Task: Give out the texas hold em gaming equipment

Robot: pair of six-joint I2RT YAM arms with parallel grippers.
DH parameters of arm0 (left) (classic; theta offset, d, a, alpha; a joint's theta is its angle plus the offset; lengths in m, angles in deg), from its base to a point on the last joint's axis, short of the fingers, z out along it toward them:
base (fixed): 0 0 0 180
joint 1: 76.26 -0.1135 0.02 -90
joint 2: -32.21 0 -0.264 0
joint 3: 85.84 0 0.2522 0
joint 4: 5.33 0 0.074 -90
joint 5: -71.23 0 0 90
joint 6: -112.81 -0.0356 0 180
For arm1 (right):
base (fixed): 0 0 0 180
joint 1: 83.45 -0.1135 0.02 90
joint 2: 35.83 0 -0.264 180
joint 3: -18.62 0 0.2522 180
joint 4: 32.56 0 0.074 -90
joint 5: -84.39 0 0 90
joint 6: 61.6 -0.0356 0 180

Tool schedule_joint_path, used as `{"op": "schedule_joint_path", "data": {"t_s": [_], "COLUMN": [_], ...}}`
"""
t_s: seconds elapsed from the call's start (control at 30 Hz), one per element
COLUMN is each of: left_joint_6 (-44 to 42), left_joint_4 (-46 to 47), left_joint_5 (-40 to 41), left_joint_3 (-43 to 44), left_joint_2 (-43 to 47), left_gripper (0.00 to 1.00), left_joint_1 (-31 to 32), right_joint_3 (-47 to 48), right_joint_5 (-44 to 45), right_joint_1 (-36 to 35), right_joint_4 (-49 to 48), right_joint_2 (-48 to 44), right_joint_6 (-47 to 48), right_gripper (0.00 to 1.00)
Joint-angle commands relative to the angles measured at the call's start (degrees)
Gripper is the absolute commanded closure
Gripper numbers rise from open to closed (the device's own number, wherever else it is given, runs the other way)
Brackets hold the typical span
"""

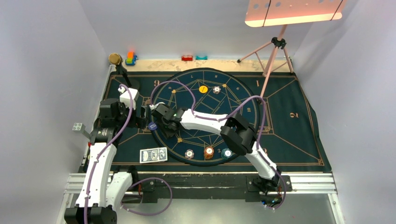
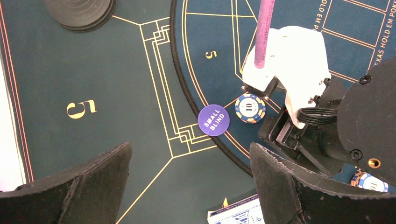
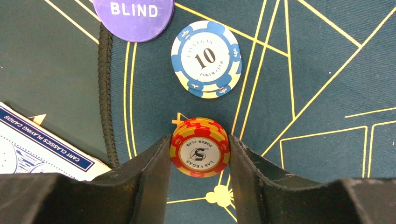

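Dark poker mat (image 1: 289,135) with chips (image 1: 208,152), pale walls (image 1: 46,56)

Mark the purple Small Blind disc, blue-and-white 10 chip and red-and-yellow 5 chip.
Purple round Small Blind disc (image 2: 214,120): left wrist view, white lettering.
Blue-and-white 10 poker chip (image 3: 206,58): right wrist view, printed number.
Red-and-yellow 5 poker chip (image 3: 200,148): right wrist view, white centre label.

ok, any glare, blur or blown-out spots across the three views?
Top external: tripod-mounted panel clipped pinkish-white, mat evenly lit. Left wrist: white strip at the left edge blown out, SMALL BLIND disc lettering sharp. Right wrist: 5 chip in the right gripper and 10 chip crisp, no glare; fingers near-black, little detail.
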Motion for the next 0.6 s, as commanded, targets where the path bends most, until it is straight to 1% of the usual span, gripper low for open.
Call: {"op": "schedule_joint_path", "data": {"t_s": [0.0, 0.1, 0.17, 0.2, 0.33, 0.57], "left_joint_6": [0.4, 0.3, 0.2, 0.3, 0.2, 0.2], "left_joint_4": [1.7, 1.6, 1.6, 1.6, 1.6, 1.6], "left_joint_5": [-0.1, -0.3, -0.5, -0.6, -0.5, -0.6], "left_joint_3": [0.2, 0.2, 0.2, 0.1, 0.1, 0.0], "left_joint_2": [-0.2, -0.2, -0.1, -0.1, 0.0, 0.2], "left_gripper": [0.00, 0.00, 0.00, 0.00, 0.00, 0.00], "left_joint_1": [-0.4, -0.5, -0.5, -0.4, -0.5, -0.4], "right_joint_3": [1.9, -0.4, -1.9, -2.5, -5.4, -18.8], "right_joint_5": [-0.7, -0.3, -0.1, -0.1, 1.6, 4.5], "right_joint_1": [0.1, 0.4, 0.8, 1.0, 1.6, 2.2], "right_joint_4": [-0.9, -1.4, -1.7, -1.9, -1.2, 1.2], "right_joint_2": [-0.8, -2.8, -4.6, -5.6, -11.5, -26.6], "right_joint_6": [0.5, 0.4, 0.4, 0.5, 0.5, -1.6], "right_gripper": [0.43, 0.27, 0.20, 0.18, 0.16, 0.15]}}
